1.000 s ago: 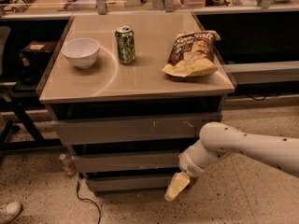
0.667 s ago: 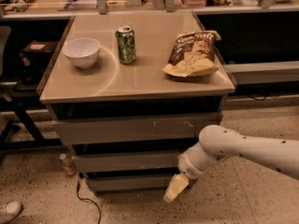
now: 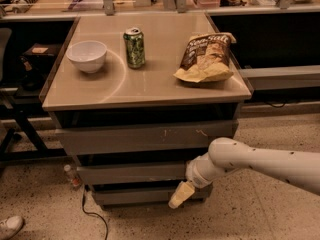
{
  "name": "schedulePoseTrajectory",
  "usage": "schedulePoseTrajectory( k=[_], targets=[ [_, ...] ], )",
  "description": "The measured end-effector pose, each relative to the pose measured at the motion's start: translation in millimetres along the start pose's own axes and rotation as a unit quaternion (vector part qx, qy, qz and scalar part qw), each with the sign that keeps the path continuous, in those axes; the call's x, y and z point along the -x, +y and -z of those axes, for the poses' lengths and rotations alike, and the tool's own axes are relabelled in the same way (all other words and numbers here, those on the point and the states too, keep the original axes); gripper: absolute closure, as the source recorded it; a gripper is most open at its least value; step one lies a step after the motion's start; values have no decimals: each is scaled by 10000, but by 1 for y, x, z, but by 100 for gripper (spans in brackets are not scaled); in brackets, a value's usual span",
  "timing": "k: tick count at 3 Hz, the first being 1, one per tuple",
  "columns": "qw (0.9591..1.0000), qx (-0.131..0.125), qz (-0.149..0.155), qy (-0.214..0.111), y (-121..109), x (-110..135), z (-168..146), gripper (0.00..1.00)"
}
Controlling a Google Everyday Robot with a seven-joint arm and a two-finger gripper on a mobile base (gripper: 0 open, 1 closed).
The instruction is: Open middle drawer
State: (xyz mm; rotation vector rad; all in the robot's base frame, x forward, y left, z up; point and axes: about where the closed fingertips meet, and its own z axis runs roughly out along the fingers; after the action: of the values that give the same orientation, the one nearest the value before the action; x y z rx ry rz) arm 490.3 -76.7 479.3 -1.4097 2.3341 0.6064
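Hanging hand [image 3: 178,196] just below middle drawer [image 3: 131,173]

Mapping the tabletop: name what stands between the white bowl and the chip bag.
A green can, in the camera view; the gripper hangs before the bottom drawer front.

Single view only: high up in front of the counter [image 3: 150,91], tilted down onto its top and front face, fairly close. Arm [image 3: 260,161] crosses frame right, below the counter; claw [image 3: 180,196] hangs just under the middle drawer [image 3: 130,173], right end.
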Motion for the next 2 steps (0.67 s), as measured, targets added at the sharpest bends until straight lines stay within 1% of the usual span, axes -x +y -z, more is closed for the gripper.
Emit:
schedulePoseTrajectory(
  k=[1,2],
  targets=[
    [9999,-57,-12,-133,-16,3,-11,0],
    [9997,-99,64,-218,-32,9,-16,0]
  ],
)
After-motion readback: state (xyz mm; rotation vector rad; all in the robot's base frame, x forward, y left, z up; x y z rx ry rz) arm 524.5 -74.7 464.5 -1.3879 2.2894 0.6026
